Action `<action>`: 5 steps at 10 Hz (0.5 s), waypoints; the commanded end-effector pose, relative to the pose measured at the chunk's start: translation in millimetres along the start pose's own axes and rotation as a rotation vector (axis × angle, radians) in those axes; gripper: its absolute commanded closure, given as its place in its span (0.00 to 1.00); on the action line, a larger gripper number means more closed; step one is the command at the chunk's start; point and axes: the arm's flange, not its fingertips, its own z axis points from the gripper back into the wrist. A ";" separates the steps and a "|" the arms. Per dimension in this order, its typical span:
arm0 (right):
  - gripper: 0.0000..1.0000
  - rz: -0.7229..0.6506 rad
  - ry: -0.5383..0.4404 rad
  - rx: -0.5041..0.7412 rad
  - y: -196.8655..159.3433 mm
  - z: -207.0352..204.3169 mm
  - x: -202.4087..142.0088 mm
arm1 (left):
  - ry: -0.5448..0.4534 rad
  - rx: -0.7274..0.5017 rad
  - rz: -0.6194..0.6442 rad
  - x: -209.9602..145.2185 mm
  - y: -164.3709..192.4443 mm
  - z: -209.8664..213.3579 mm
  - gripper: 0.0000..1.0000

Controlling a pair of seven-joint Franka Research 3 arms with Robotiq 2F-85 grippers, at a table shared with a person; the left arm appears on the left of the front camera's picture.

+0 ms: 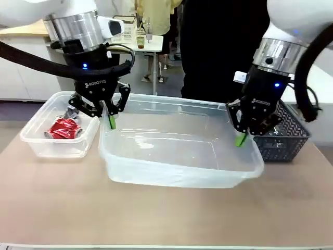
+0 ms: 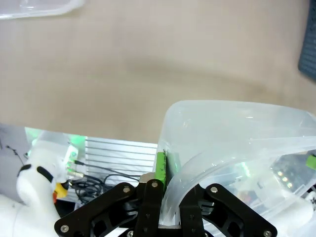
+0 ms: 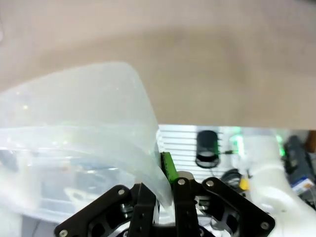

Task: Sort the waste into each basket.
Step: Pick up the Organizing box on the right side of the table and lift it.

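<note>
Clamping opposite ends of wide tub [image 1: 171,174]: left tool [image 1: 111,122], right tool [image 1: 241,139], each pinched onto its rim. Red can [image 1: 64,127] sits in small tub [image 1: 52,147] beside left tool; grey basket [image 1: 283,143] beside right tool.

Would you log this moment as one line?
left gripper: shut on wide tub rim | right gripper: shut on opposite rim | red can: in small tub

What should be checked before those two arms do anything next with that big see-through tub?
Left jaws shut on the left rim of the wide clear plastic tub: ok.
Right jaws shut on its right rim: ok.
Wide tub empty: ok.
Gap between it and the small clear plastic tub holding the crushed red can: cannot tell.
Dark grey lattice basket clear of the right arm: cannot tell.
</note>
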 end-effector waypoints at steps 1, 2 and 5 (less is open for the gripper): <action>1.00 -0.080 0.033 0.050 5.2 4.8 34.9 | 0.015 -0.039 0.002 20.7 9.9 -18.8 1.00; 1.00 -0.075 0.059 0.045 1.9 4.6 41.2 | 0.033 -0.005 0.024 36.6 11.1 -33.0 1.00; 1.00 -0.148 0.016 0.075 -26.2 5.5 56.9 | 0.082 0.050 -0.050 83.8 -9.6 -75.6 1.00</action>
